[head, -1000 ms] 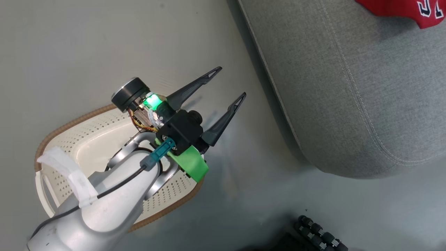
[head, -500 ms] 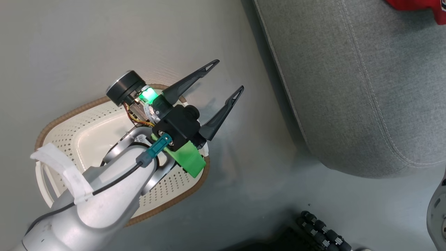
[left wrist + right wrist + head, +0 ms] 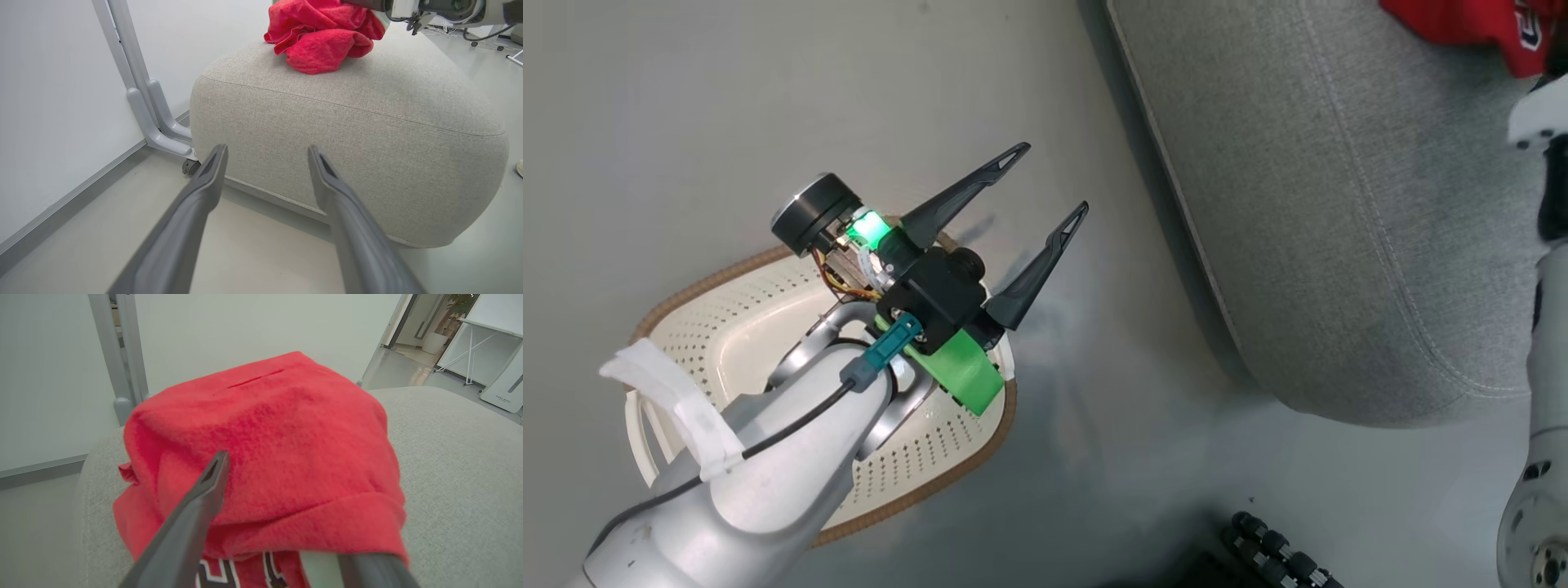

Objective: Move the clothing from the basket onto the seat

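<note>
Since the basket (image 3: 678,327) shows a bare cream bottom wherever the left arm does not cover it, its contents are entered as none visible; the hidden part cannot be vouched for.

Clothing (image 3: 278,428): one bunched red heap on top of the seat (image 3: 457,465), close to a rounded edge; block lettering peeps out beneath the plain red layer.

Left gripper (image 3: 1054,178): fingers spread wide, holding nothing, hovering above the basket rim on the side nearest the seat.

Right gripper (image 3: 269,506): fingers spread wide at the heap, pinching nothing; one finger lies over the fabric, the other has its tip hidden under a fold of the hem.

Hazards, as judged: that fold could catch on the hidden finger when the arm pulls away, dragging the top garment toward the edge; the heap is loose and near the edge, so a small tug might slide it onto the floor (image 3: 768,98); the left arm hangs low, and a careless swing could knock the light basket.
</note>
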{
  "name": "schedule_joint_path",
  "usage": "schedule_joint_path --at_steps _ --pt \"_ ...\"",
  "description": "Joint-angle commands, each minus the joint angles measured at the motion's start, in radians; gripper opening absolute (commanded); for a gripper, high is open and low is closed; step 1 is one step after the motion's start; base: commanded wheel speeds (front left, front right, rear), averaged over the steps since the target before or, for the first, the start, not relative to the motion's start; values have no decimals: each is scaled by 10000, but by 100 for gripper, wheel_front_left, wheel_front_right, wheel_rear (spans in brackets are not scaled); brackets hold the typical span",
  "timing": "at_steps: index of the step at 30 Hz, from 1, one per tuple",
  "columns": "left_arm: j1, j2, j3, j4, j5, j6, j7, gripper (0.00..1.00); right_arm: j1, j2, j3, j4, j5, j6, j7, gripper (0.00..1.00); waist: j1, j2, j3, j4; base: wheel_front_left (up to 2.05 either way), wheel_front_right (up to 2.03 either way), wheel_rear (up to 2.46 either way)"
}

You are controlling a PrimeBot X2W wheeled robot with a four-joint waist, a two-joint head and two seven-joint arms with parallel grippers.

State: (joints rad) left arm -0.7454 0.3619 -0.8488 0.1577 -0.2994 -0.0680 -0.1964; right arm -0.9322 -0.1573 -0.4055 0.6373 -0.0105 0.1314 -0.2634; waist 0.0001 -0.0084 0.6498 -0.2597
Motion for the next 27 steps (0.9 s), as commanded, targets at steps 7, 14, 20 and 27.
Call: schedule_joint_path --at_steps 7,14,20,27 --pt "518 -282 -12 424 -306 212 -333 100 1704 219 436 -491 9 -14 -18 100 -1 84 -1439 -196 0 0 0" --pt "1043 -627 75 820 -612 411 -541 100 3218 202 1022 -1121 193 -14 -18 100 -1 84 -2594 -242 0 0 0" --pt "1482 -823 269 1093 -866 549 -650 100 4095 144 1640 -1897 497 -14 -18 100 -1 84 -3403 -17 0 0 0" --pt "2092 -995 680 1294 -1114 756 -692 100 4948 389 2391 -2850 741 -14 -18 100 -1 84 -4205 588 0 0 0"
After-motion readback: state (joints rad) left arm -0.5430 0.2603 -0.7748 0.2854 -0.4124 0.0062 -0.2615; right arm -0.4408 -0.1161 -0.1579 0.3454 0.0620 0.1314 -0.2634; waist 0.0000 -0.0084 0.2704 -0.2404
